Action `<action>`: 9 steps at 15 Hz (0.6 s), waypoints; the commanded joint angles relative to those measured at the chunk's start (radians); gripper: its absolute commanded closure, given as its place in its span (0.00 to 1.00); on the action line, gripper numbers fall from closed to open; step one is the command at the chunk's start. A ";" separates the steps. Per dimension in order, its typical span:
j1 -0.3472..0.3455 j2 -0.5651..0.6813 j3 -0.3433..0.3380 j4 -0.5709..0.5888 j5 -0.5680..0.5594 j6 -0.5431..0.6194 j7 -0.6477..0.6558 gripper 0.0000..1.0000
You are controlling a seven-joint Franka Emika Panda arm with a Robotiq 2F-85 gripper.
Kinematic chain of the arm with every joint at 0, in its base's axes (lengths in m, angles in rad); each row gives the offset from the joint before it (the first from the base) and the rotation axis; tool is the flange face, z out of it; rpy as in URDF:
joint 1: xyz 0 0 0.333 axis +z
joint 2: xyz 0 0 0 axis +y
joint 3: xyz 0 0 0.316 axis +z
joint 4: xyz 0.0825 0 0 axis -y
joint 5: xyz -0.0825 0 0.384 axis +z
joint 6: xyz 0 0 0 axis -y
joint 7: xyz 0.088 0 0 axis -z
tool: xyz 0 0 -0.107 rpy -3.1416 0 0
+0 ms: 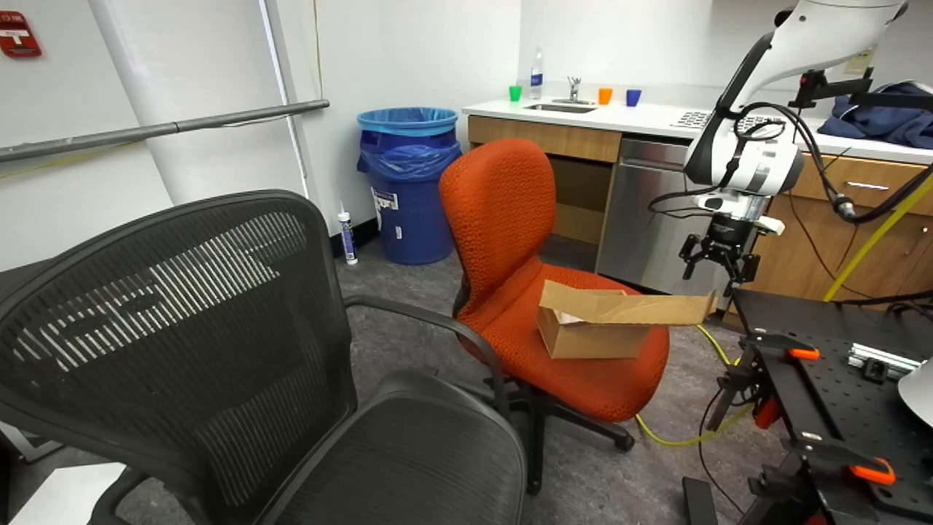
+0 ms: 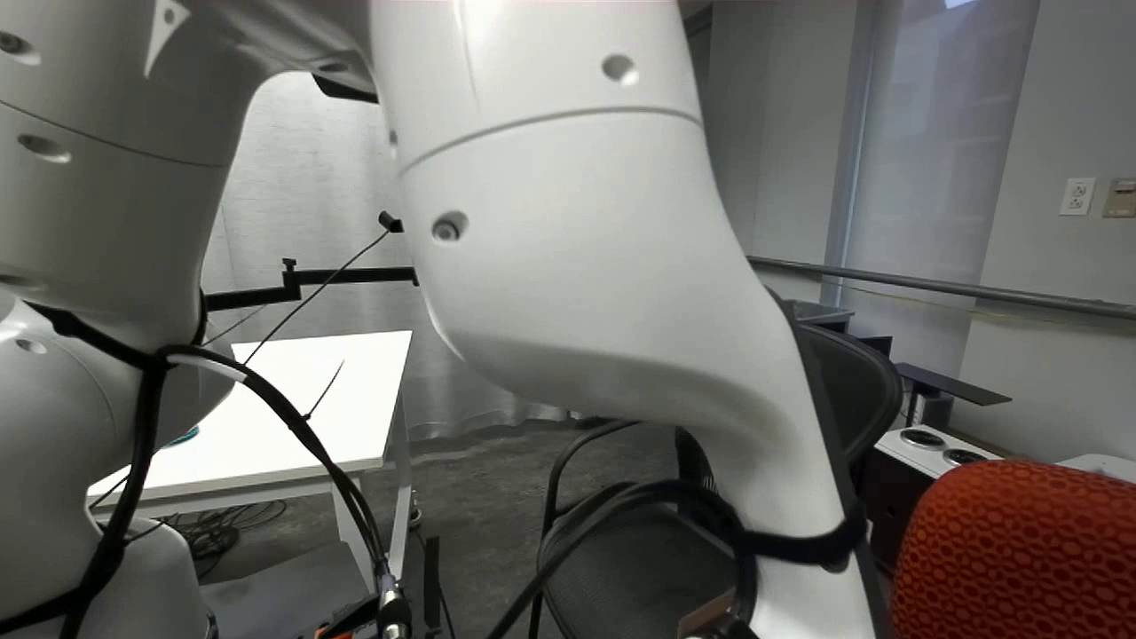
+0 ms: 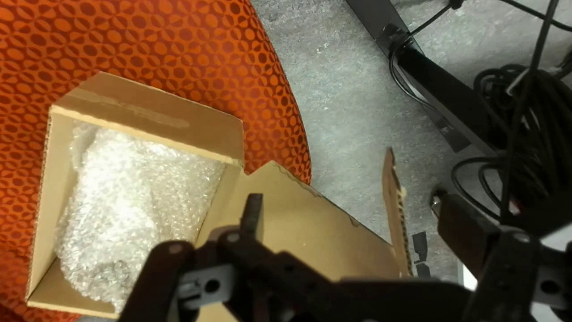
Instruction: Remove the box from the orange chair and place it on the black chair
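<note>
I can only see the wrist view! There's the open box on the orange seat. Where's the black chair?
Observer: In an exterior view, the black chair stands close beside the orange chair.
Operator: Ooh! Is there anything on it I could bump?
Observer: Maybe the armrest: it sticks up on the side toward the orange chair.
Operator: Okay, I'll be careful! And what's behind the orange one?
Observer: Seen from there, a blue bin stands on the floor beyond it.

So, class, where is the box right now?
In an exterior view, right of centre, the box rests open on the orange chair, with the black chair to the left.
</note>
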 commanded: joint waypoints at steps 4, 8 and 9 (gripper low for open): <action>0.010 0.015 0.214 -0.017 0.127 0.005 -0.040 0.07; 0.066 0.037 0.225 0.000 0.135 0.007 -0.028 0.47; 0.071 0.038 0.228 0.003 0.146 0.010 -0.032 0.54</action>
